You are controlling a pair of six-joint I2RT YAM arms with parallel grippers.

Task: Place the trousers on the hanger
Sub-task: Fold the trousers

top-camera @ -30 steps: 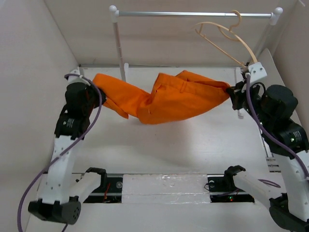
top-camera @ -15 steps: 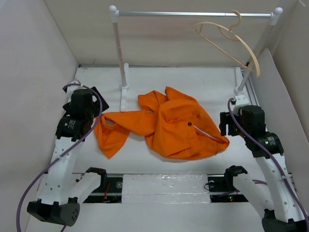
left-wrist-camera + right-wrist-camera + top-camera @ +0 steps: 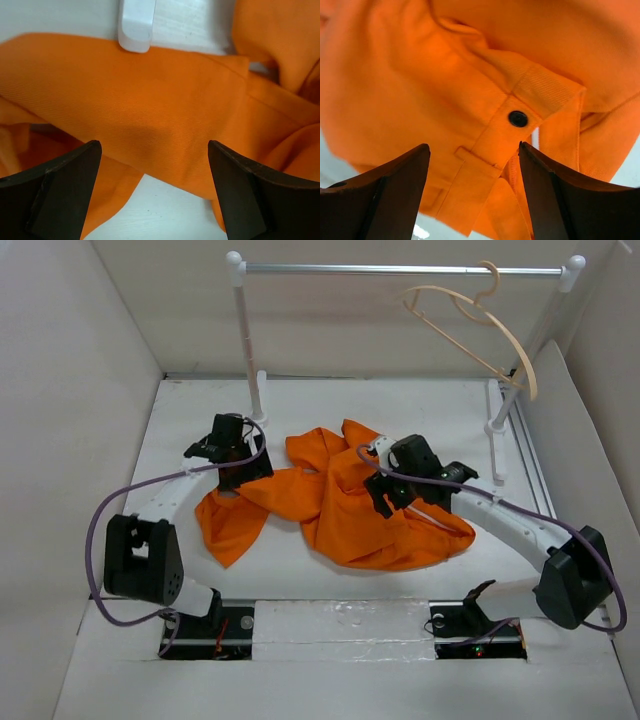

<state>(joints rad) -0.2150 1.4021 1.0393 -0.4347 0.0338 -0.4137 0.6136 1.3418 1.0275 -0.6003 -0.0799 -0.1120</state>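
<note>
Top external view: the bright orange soft fabric trousers (image 3: 345,510) lie crumpled on the white table (image 3: 300,580), well apart from the thin pale beige wooden hanger (image 3: 475,325), which hangs tilted on the silver rail (image 3: 400,270). Both arms bend low over the heap, probably to find a good hold: the left gripper (image 3: 238,462) over a leg, the right gripper (image 3: 385,490) over the middle.

Left wrist view: the fingers (image 3: 60,195) stand wide open and empty above a flat leg, near the white post foot (image 3: 136,25).

Right wrist view: these fingers are also wide open, holding nothing, aimed at the waistband (image 3: 540,95) with its dark button (image 3: 518,118).
</note>
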